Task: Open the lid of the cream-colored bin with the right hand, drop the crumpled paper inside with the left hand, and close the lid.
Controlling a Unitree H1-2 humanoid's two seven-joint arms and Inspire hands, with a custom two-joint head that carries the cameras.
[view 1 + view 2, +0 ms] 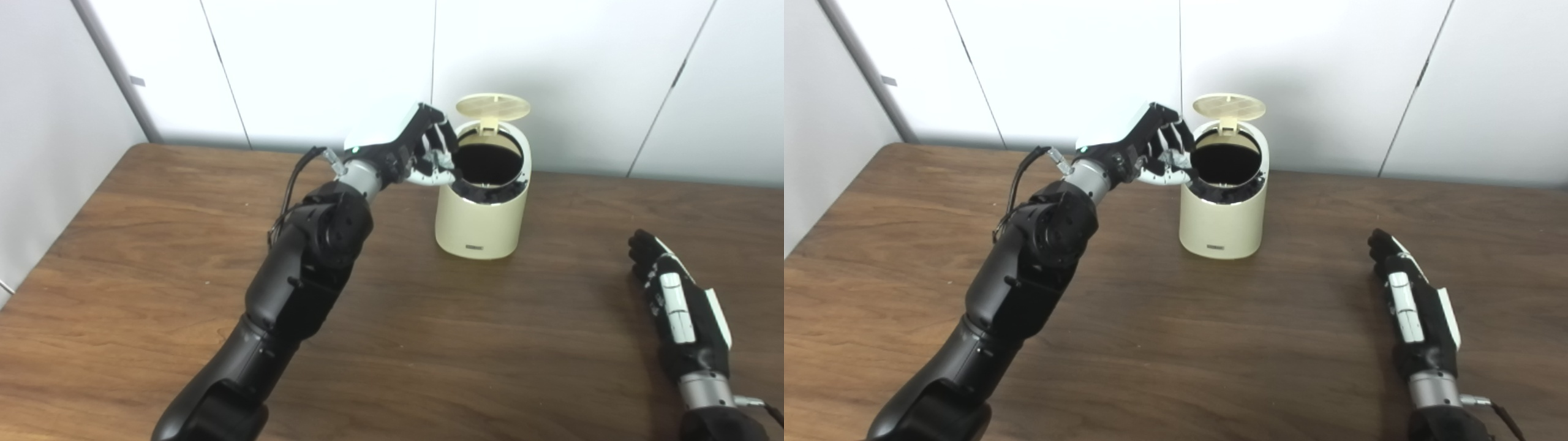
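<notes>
so my left arm (294, 275) comes up from the bottom left corner and reaches diagonally across the brown table (153, 245) toward the back, and my left hand (422, 150) is up at the left side of the bin's rim, fingers (1167, 138) curled loosely toward the opening with gaps between them, thumb underneath near the rim. There's a bit of crumpled paper in that hand, showing between the fingers and thumb, and whether the fingertips actually touch the rim or just sit right beside it is too hard to call. Next over is the cream-colored bin (481, 226), standing upright on the table near the back edge, close to the white wall panels (318, 61), its long axis straight up and down, mouth facing up and a bit toward me, little label at the bottom front. The lid (493, 107) is flipped open, hinged at the back and standing up behind the opening, underside facing forward. Inside is just dark, looks like a black liner (1225, 162), can't make out any contents. Way over on the right, well apart from the bin, my right hand (670, 291) lies low by the table, thumb side up, fingers stretched out fairly straight and close together, pointing toward the back, holding nothing
</notes>
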